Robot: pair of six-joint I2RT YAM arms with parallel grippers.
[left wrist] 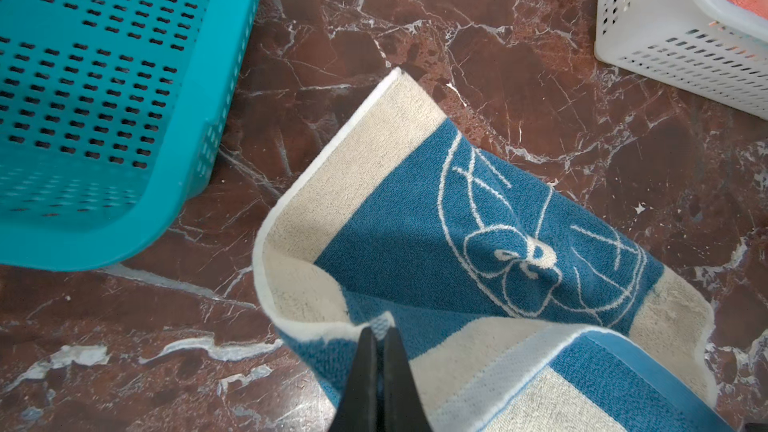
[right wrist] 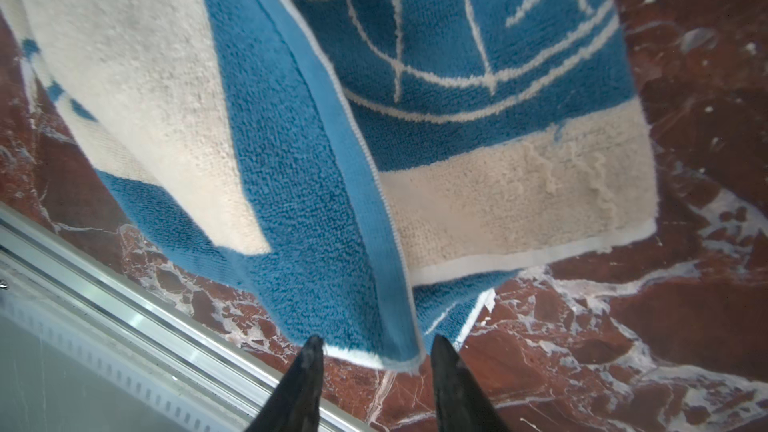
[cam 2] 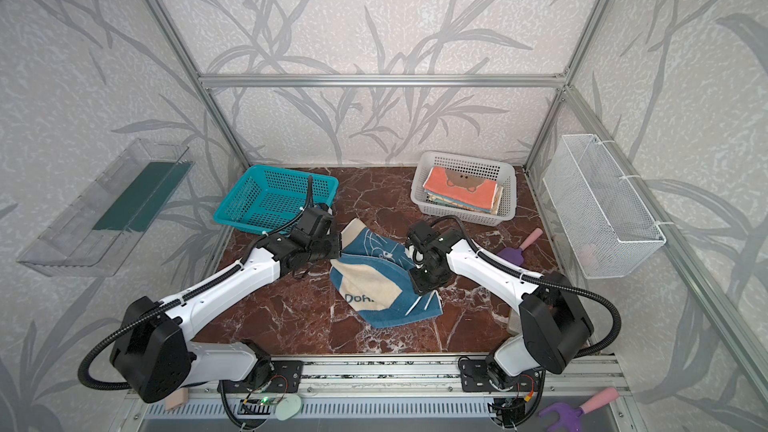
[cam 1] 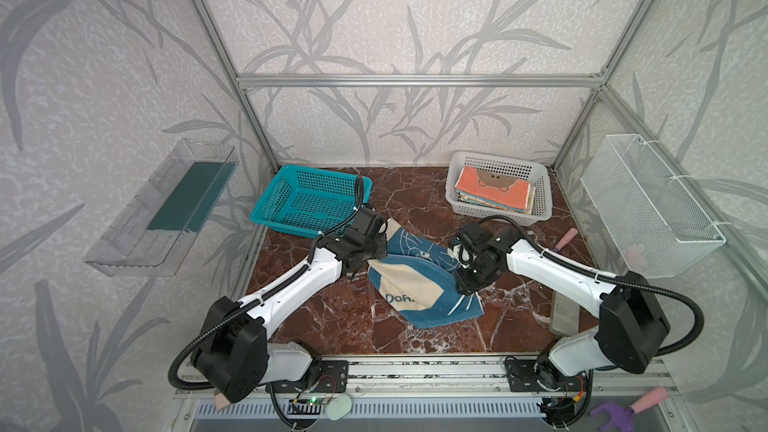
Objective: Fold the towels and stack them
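Mid-fold: the blue-and-cream towel (cam 1: 415, 284) is lying centre-table, partly doubled over. Left gripper (left wrist: 378, 328) is pinching its left corner, jaws clamped on it. Right gripper (right wrist: 376, 351) is sitting w/ jaws apart around the right hem, not gripping. Next, prob.: flatten, 2nd fold, then onto the stack (cam 1: 494, 188) in the white basket (cam 1: 544, 205), far right.

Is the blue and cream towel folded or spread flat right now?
Half folded, loosely: in both top views the towel has one flap doubled over the rest, edges askew. The left pincer is shut on its edge.

loose towel (cam 1: 419, 280): centre | folded stack (cam 1: 494, 190): in right basket (cam 1: 494, 215) | left basket (cam 1: 286, 228): rear
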